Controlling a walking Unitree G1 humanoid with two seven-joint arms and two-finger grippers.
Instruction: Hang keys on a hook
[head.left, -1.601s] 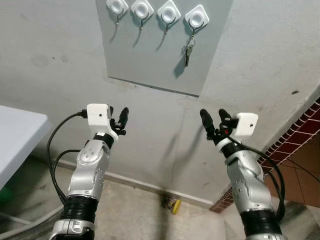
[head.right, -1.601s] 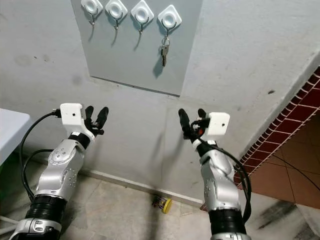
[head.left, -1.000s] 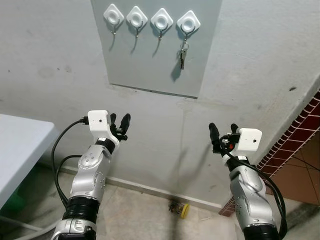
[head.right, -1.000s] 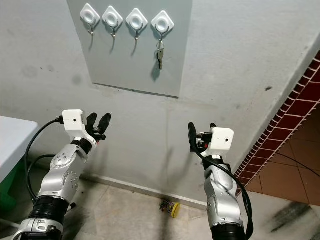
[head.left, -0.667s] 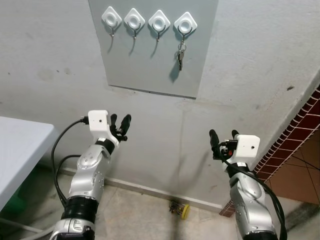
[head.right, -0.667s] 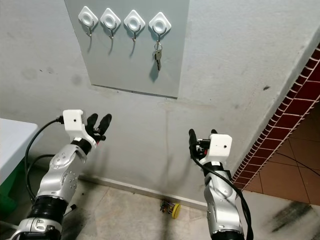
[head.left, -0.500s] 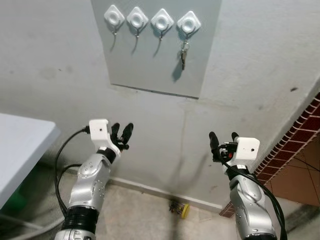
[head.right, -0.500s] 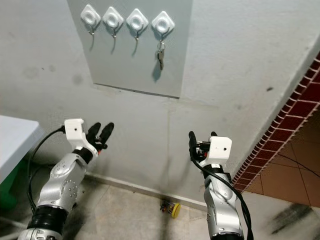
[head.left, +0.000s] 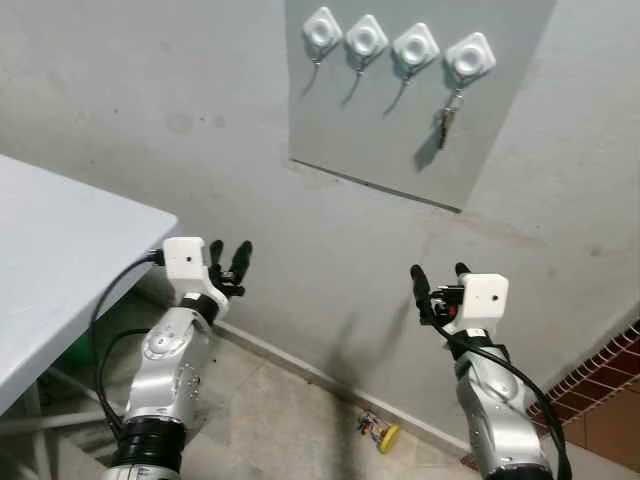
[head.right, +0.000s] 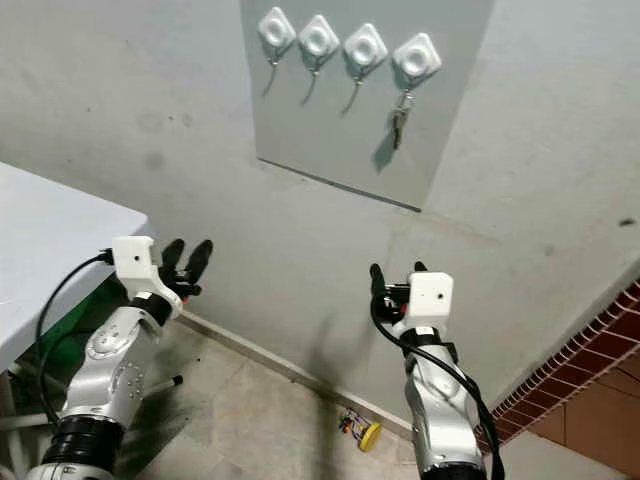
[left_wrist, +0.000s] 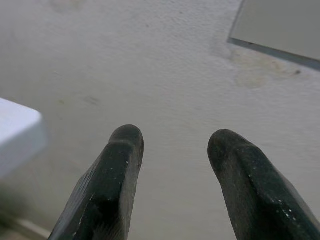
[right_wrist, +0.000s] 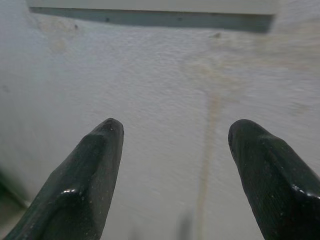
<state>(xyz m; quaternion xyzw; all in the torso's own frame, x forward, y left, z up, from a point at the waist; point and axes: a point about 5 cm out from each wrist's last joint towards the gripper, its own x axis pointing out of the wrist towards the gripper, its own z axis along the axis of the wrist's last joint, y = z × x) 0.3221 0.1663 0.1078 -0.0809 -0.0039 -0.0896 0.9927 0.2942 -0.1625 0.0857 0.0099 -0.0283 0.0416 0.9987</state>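
Keys (head.left: 445, 124) dangle, metallic, from the rightmost diamond-shaped white hook (head.left: 470, 58). I see my left gripper (head.left: 229, 262) and right gripper (head.left: 437, 283) both spread, empty, facing rough plaster wall (head.left: 150, 120).

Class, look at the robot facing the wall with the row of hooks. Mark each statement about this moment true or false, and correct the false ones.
1. The keys hang from the hook at the right end of the row. True.
2. The right tool grips the keys. False: it is open and holds nothing, well below the grey panel.
3. Four hooks sit on the panel. True.
4. The left tool is shut. False: its fingers stand apart.
5. A small yellow object lies on the floor by the wall. True.
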